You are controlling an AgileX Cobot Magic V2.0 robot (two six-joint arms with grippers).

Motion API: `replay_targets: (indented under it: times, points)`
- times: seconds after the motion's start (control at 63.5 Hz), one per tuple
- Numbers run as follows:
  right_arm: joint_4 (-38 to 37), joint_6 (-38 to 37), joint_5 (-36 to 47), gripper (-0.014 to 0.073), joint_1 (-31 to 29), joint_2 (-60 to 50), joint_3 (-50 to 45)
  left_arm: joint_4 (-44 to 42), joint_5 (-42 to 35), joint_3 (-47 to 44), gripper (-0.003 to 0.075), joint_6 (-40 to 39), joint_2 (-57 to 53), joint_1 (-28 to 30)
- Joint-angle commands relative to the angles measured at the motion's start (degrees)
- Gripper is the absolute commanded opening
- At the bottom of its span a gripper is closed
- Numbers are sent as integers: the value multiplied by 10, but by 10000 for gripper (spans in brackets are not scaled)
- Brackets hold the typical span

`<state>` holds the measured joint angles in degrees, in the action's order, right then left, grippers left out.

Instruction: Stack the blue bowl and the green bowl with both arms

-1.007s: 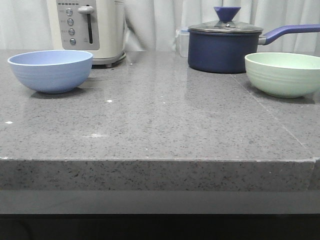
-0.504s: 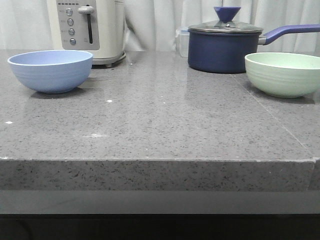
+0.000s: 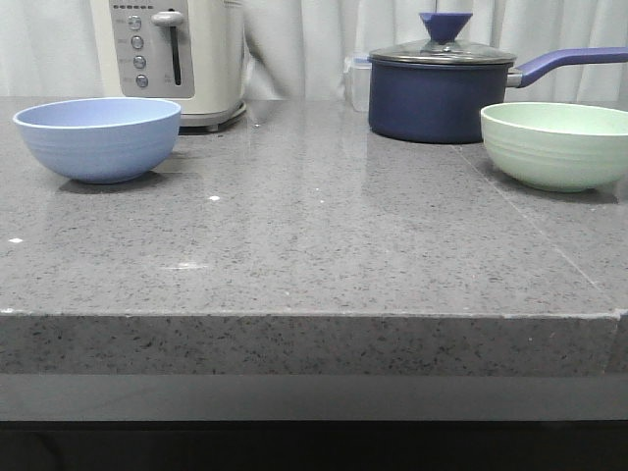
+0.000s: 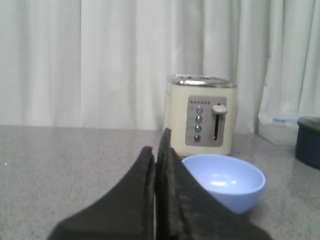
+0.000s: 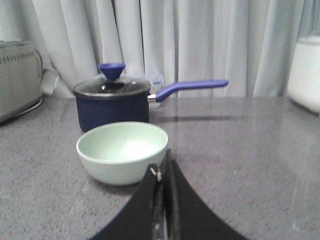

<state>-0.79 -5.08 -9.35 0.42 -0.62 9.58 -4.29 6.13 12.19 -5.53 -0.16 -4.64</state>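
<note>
The blue bowl [image 3: 98, 139] stands upright and empty on the grey counter at the far left, in front of a toaster. The green bowl [image 3: 554, 145] stands upright and empty at the far right. No arm shows in the front view. In the left wrist view my left gripper [image 4: 157, 142] is shut and empty, short of the blue bowl [image 4: 227, 180]. In the right wrist view my right gripper [image 5: 163, 162] is shut and empty, short of the green bowl [image 5: 122, 151].
A cream toaster [image 3: 172, 54] stands behind the blue bowl. A dark navy lidded saucepan [image 3: 442, 88] with a long handle stands behind the green bowl. A white appliance [image 5: 305, 72] shows at the edge of the right wrist view. The counter's front edge [image 3: 314, 316] is near.
</note>
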Motion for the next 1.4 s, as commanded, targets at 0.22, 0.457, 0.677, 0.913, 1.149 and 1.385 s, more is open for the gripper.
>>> replay_targets:
  times: [0.22, 0.457, 0.677, 0.913, 1.149, 1.385]
  points:
    - [-43, 3, -135, -56, -4, 134, 232, 6, 138, 217, -20, -5, 146, -3]
    - [-43, 3, -217, -56, -4, 270, 316, 6, 192, 287, -20, -5, 258, -3]
    - [-43, 3, -217, -56, -4, 354, 313, 6, 194, 287, -20, -5, 322, -3]
    - [-42, 3, -226, -8, -4, 420, 313, 6, 194, 286, -11, -5, 373, -3]
    - [-39, 3, -227, 524, -4, 440, 314, 1, 183, 286, 426, -5, 398, -3]
    - [-28, 3, -255, 519, -4, 462, 344, 23, 178, 287, 473, 0, 403, -21]
